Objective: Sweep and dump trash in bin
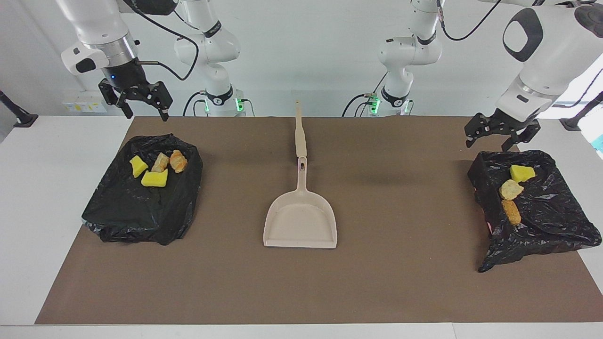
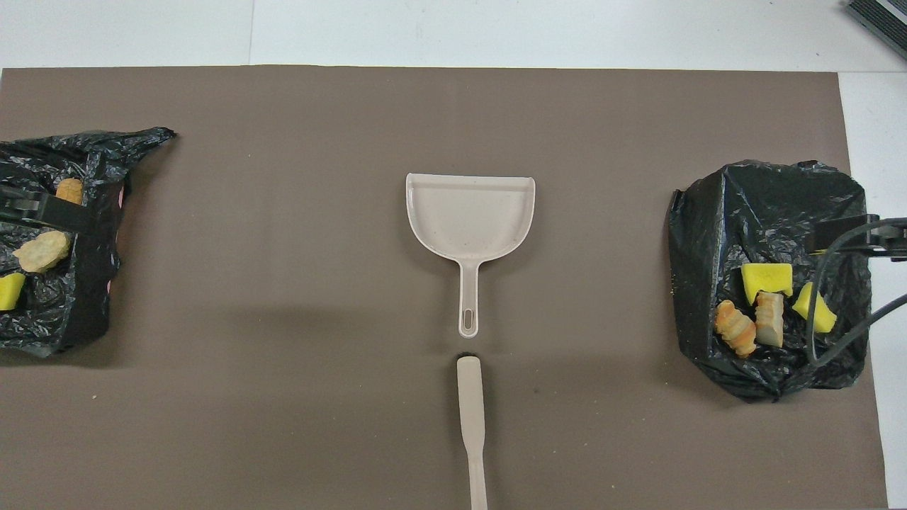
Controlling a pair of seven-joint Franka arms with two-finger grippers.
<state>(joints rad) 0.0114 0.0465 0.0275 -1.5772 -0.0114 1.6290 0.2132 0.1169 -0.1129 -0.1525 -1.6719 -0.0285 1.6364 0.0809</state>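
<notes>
The trash lies in two black-bagged bins. The bin (image 1: 136,212) at the right arm's end holds yellow sponge bits (image 1: 154,179) and bread-like chunks (image 1: 178,160), which the overhead view shows too (image 2: 766,278). The bin (image 1: 556,212) at the left arm's end holds a yellow bit (image 1: 521,173), a tan chunk (image 1: 510,189) and a brown chunk (image 1: 511,212). My left gripper (image 1: 487,143) hangs open and empty over that bin. My right gripper (image 1: 146,113) hangs open and empty, high over its bin.
A beige dustpan (image 1: 301,221) lies empty at the middle of the brown mat (image 1: 400,282), its handle pointing toward the robots. A beige stick-like brush handle (image 1: 298,132) lies in line with it, nearer to the robots. White table (image 1: 47,188) shows at both ends.
</notes>
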